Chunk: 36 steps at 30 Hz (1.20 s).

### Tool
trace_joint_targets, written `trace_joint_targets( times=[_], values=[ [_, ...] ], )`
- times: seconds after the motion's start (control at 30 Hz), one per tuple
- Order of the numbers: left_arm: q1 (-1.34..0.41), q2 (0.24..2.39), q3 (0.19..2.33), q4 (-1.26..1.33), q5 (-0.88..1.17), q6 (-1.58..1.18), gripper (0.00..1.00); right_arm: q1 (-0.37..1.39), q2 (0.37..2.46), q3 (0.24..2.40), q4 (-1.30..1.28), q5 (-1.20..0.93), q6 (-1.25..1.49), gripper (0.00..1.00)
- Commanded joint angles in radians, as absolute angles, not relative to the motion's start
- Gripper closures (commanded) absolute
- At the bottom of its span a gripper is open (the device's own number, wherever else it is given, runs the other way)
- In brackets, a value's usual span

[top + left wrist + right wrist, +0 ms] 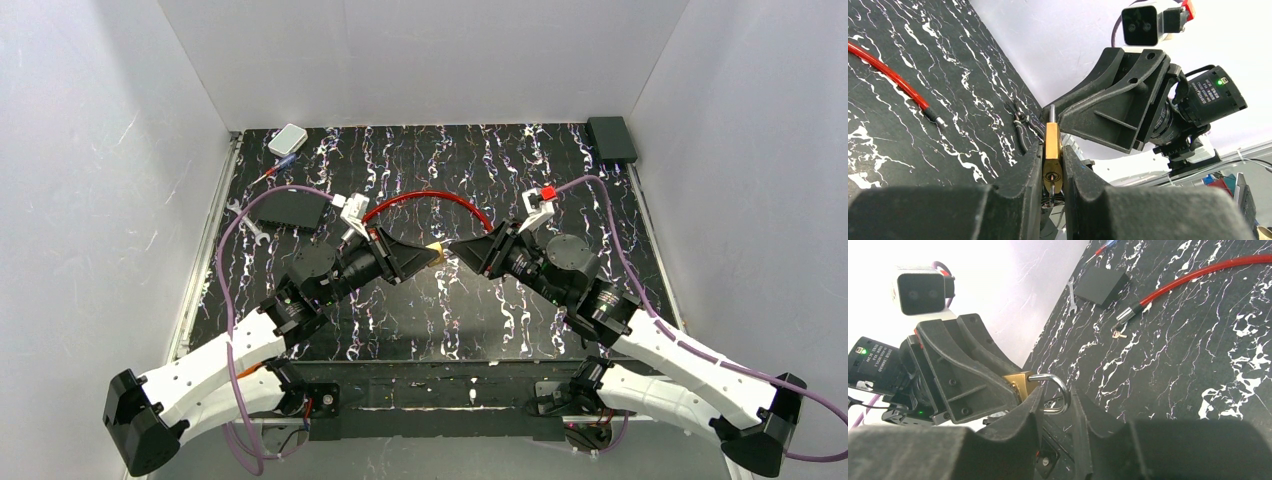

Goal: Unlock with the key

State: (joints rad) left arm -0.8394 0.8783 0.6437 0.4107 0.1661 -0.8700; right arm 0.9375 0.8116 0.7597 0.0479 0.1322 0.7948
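The left pincer point(1052, 152) squeezes the brass padlock point(1052, 142) tight to hold it steady over the desk's point(460, 320) middle, while the right pincer point(1055, 402) sits around its shackle point(1062, 386), but does not pinch it yet.

— What's the left tool point(1052, 148) got?
— A brass padlock point(1053, 162), pinched edge-on between its two fingers. The keyhole end faces the camera and the silver shackle point(1052, 111) points away.
— And the right tool point(1063, 114)?
— Its black tip comes in from the right and meets the shackle. It doesn't grip yet.
— Anything on the tabletop point(908, 145)?
— A red cable point(888, 75) with a metal end, off to the left, apart from the padlock.
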Motion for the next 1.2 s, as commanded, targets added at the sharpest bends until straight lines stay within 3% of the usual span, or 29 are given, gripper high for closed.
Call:
trace_joint_targets(
  times=[0.0,0.13,0.43,0.63,0.93,1.17],
  values=[
    [-0.832,0.851,0.676,0.433,0.193,-0.866,1.0,0.939,0.791,0.797,0.11,0.143,0.783,0.69],
    [-0.832,0.857,0.682,0.433,0.225,-0.822,1.0,0.939,0.796,0.792,0.104,0.151,0.795,0.74],
    [-0.831,0.827,0.682,0.423,0.285,-0.578,1.0,0.939,0.8,0.815,0.034,0.195,0.872,0.98],
    [-0.832,0.828,0.683,0.422,0.317,-0.463,1.0,0.939,0.808,0.837,0.002,0.182,0.933,0.99],
    [-0.832,0.783,0.664,0.416,0.333,-0.264,1.0,0.939,0.913,0.965,-0.291,0.207,1.051,0.98],
    [-0.832,0.757,0.664,0.334,0.318,-0.169,1.0,0.939,0.922,0.977,-0.313,0.23,1.052,0.35]
  ],
)
